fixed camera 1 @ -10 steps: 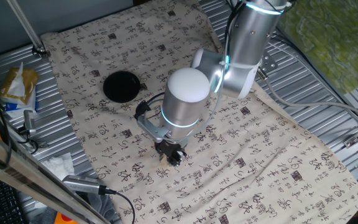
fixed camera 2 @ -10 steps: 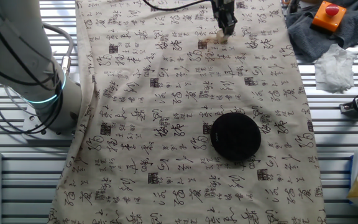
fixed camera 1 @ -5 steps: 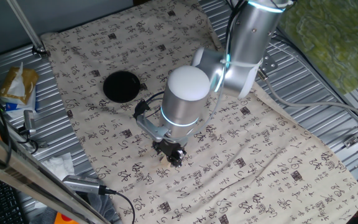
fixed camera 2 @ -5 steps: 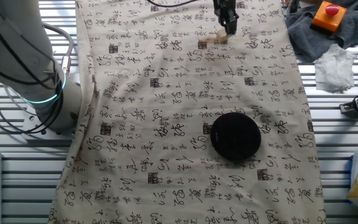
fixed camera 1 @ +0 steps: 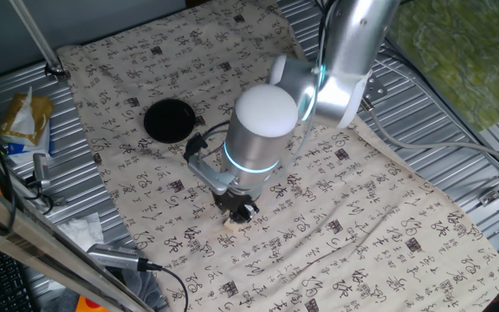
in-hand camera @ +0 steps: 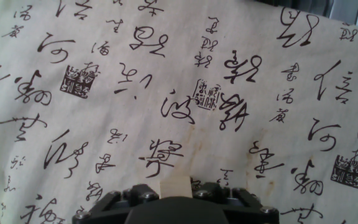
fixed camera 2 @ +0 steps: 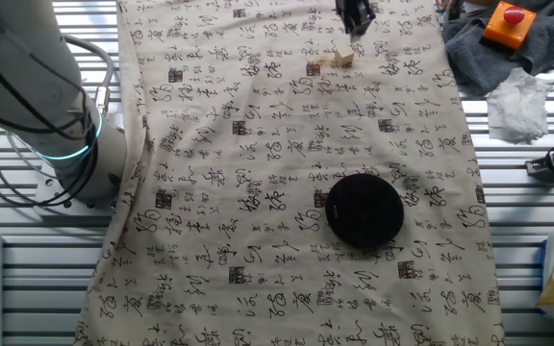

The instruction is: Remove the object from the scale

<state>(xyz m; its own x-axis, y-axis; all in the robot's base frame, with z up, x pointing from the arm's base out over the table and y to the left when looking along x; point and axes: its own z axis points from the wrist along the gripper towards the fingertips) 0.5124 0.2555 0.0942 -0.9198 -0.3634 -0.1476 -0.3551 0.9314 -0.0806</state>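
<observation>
The block lies on the cloth, just below the released hand at its 6 o'clock, far from the scale. Since before, the hand has risen clear.

- Cloth is carrying black brush-style Chinese calligraphy all over; the characters are cursive and I am not making out any single one with confidence.
- Square seal-style stamps are sitting among the characters in the hand view: one far left, one near the middle, one near right; their inner marks are too dense to read.
- The same print is showing across the cloth in both fixed views, too small to read.
- Yellow packet at the left edge of one fixed view is showing no legible text.
- No digits, brand names or labels are reading anywhere else.
</observation>
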